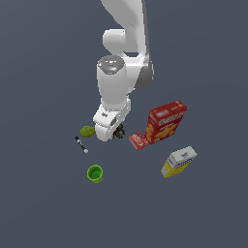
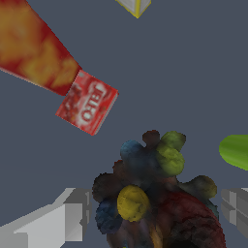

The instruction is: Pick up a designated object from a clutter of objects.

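The designated object [image 2: 155, 193] is a small dark lump with red, green and yellowish knobs. It sits between my two grey fingers [image 2: 63, 218], one on each side. In the exterior view the designated object [image 1: 119, 131] peeks out beside the white hand, low among the clutter. My gripper [image 1: 115, 134] is open and straddles it, each finger close to its side. I cannot tell whether the fingers touch it.
A small red packet [image 1: 138, 140] lies close by, against a big red cracker box [image 1: 166, 122]. A yellow-and-white box [image 1: 178, 162] lies farther toward the exterior view's right. On the other side are a yellow-green lump [image 1: 87, 131], a black-and-white marker [image 1: 81, 144] and a green cup [image 1: 95, 173].
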Robot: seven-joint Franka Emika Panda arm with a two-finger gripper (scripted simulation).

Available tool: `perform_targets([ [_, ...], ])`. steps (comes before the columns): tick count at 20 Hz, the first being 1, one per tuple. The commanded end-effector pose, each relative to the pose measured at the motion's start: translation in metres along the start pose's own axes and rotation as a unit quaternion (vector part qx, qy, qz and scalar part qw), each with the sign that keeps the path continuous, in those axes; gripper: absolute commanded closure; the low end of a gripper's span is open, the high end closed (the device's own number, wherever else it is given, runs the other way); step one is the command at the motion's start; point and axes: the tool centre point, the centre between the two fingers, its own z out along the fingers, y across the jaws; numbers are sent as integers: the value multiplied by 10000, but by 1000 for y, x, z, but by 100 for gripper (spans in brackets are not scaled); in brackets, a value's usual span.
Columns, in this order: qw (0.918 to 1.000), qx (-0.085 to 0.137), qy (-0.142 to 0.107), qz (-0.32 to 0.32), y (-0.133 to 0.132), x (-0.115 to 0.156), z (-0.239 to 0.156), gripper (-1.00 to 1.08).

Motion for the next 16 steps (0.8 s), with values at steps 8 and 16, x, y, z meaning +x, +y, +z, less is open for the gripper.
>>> perform_targets([
  [8,10000,1,9,-1,13,-28,-99,108],
  [16,10000,5,5,1,25,-51,-178,108],
])
